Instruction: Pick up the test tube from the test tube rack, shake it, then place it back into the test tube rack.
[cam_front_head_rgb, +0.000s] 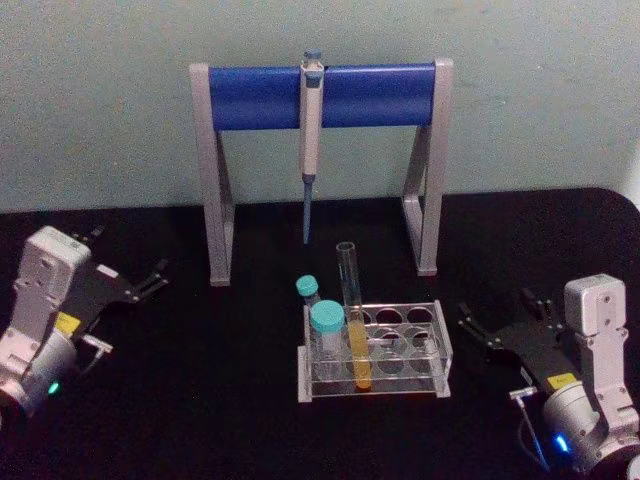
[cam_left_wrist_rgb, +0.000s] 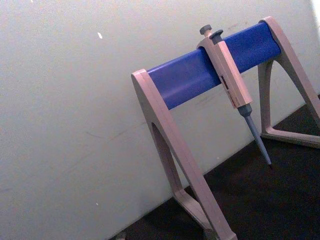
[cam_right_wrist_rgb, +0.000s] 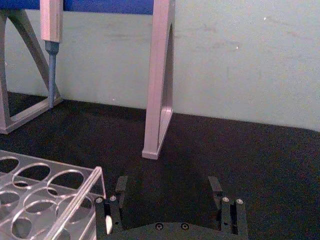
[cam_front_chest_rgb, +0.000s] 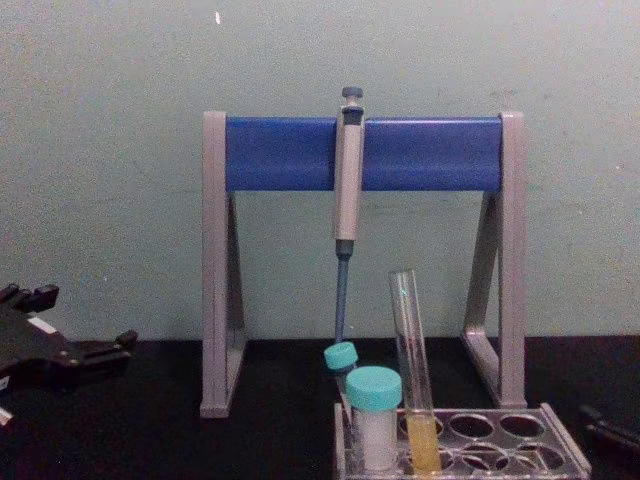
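A blue stand (cam_front_head_rgb: 320, 95) fills twelve o'clock. The rack (cam_front_head_rgb: 440, 330) sits at six o'clock, the glass tube (cam_front_head_rgb: 352, 310) upright in its front row. The right gripper (cam_front_head_rgb: 495, 330), jaws released, waits at three; it should close level above the liquid. The left gripper (cam_front_head_rgb: 140, 282), released, idles at nine.

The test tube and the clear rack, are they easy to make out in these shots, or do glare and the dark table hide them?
Head view: the test tube stands out by its yellow-orange liquid, though its clear upper glass fades against the black table. Chest view: a bright streak of glare runs down the tube, and the test tube rack is cut by the lower edge. Right wrist view: the rack's edges catch light.
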